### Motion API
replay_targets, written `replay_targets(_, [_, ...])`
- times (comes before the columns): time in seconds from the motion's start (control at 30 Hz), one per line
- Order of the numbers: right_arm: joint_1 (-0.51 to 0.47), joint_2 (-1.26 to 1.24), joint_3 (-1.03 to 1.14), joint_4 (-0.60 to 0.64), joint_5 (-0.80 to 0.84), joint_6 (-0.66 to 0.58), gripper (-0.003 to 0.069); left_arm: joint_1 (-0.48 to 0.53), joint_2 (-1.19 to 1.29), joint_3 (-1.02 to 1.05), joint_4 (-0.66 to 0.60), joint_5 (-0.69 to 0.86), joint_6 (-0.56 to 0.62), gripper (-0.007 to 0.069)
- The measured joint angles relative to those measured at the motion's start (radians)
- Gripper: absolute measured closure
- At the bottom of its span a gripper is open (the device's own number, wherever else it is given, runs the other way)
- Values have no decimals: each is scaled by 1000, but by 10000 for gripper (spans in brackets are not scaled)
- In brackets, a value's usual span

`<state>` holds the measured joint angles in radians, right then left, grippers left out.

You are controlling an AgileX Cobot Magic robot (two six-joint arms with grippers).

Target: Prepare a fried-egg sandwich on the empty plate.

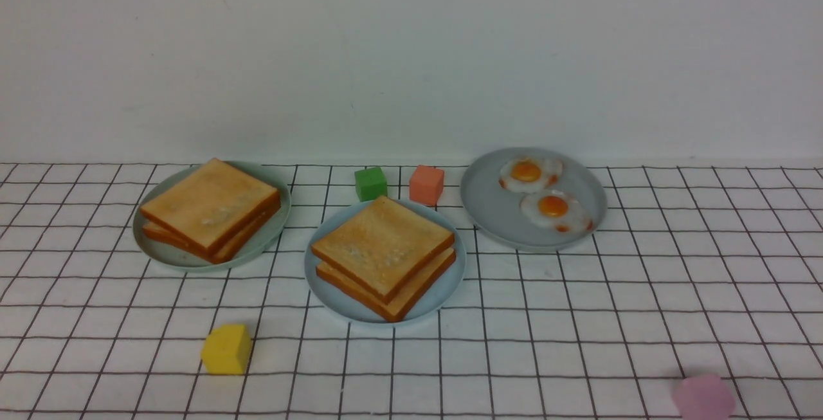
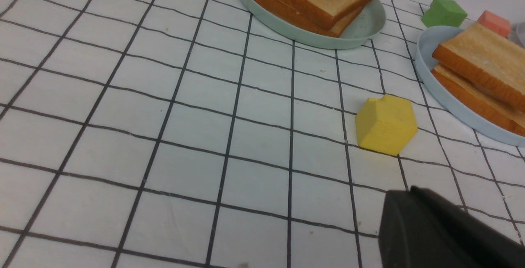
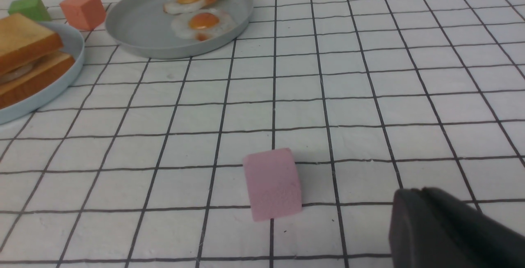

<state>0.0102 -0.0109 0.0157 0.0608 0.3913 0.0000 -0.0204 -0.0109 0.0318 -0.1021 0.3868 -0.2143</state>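
- I see the sandwich [image 1: 384,256] already stacked on the sky-blue plate [image 1: 319,276] mid-counter: two toast slices, with a pale sliver between them in the right wrist view, likely the egg.
- My left gripper [image 2: 447,231] and right gripper [image 3: 455,231] each show only one dark edge, so I cannot tell whether either is open or closed; neither holds anything I can see.
- Risk, in my judgement: the top slice sits slightly skewed, so a careless nudge could slide it off.
- The yellow block [image 1: 226,348] near the front edge could get knocked by my left arm.
- The counter is a white gridded cloth [image 1: 578,317] against a plain pale wall [image 1: 411,53].
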Motion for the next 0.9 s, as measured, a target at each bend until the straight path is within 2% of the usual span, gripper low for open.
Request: replay_targets(0.9, [0, 0, 0, 0, 0, 0, 593, 0, 0, 0, 2, 1, -3, 636])
